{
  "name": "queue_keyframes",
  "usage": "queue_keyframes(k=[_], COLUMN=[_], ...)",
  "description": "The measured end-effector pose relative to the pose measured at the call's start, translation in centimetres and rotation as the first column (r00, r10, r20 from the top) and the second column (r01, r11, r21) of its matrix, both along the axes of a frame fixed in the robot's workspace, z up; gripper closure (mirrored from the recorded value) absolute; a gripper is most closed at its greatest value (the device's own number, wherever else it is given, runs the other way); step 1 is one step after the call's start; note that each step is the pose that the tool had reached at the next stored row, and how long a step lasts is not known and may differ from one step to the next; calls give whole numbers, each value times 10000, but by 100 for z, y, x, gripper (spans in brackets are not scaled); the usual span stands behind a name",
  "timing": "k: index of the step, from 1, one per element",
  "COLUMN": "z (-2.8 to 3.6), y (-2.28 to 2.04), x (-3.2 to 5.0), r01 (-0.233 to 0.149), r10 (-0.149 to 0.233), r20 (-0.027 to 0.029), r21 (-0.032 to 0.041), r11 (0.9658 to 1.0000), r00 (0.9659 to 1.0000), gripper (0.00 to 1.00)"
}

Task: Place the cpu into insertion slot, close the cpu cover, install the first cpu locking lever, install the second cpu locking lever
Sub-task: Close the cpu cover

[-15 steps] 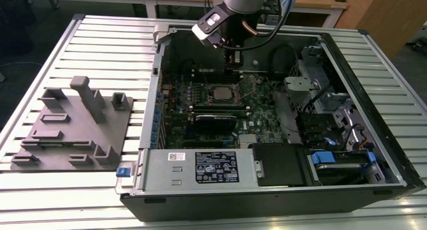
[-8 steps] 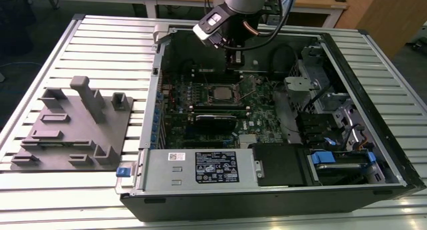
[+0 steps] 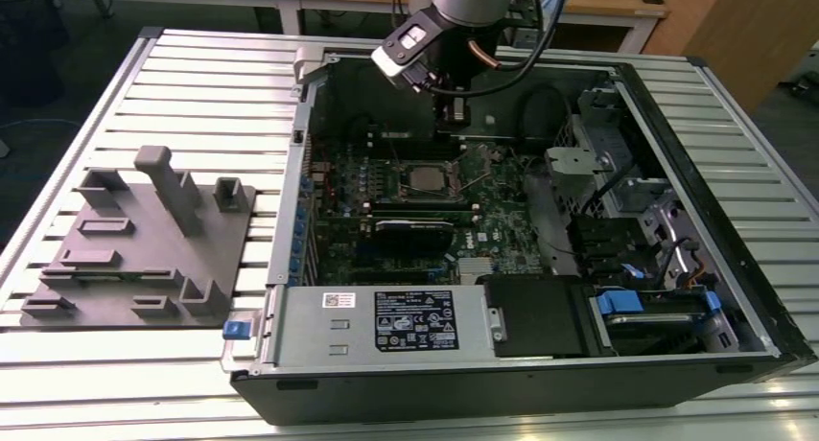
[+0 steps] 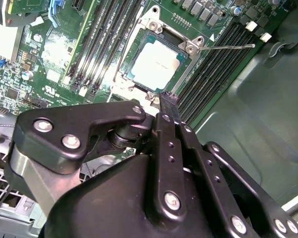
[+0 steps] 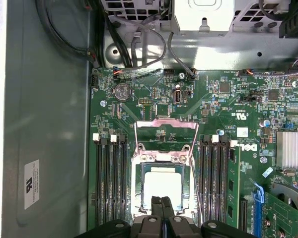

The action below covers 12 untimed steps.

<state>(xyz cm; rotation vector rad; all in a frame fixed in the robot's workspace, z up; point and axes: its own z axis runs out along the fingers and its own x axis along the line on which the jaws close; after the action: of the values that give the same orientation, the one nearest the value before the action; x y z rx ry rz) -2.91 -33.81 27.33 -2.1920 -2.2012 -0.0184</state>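
Observation:
The cpu (image 4: 159, 62) lies flat in the insertion slot (image 5: 137, 188) on the green motherboard, its silver top bare. The cpu cover (image 5: 166, 124) stands tilted up at the slot's edge toward the case wall with the cables. One thin wire locking lever (image 4: 228, 47) sticks out loose from the slot's corner, and another wire lever (image 4: 120, 59) runs along the opposite side. My gripper (image 4: 168, 99) hangs just above the slot's edge, shut with nothing between its fingers (image 5: 157, 204). In the exterior view the gripper (image 3: 448, 115) is inside the open case above the cpu (image 3: 423, 179).
Long black memory slots (image 5: 111, 178) flank the socket on both sides. Cables (image 5: 134, 49) loop along the case wall beyond the board. A silver heat sink (image 5: 293, 148) sits nearby. A grey fixture plate (image 3: 141, 240) lies on the slatted table at the exterior view's left.

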Motion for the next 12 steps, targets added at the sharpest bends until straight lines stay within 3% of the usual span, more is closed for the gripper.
queue_keyframes(k=[12], z=[41], y=[-1], x=[15], r01=[-1], r10=[1], r20=[0], r21=[0], r11=[10000], r00=[10000], gripper=[89])
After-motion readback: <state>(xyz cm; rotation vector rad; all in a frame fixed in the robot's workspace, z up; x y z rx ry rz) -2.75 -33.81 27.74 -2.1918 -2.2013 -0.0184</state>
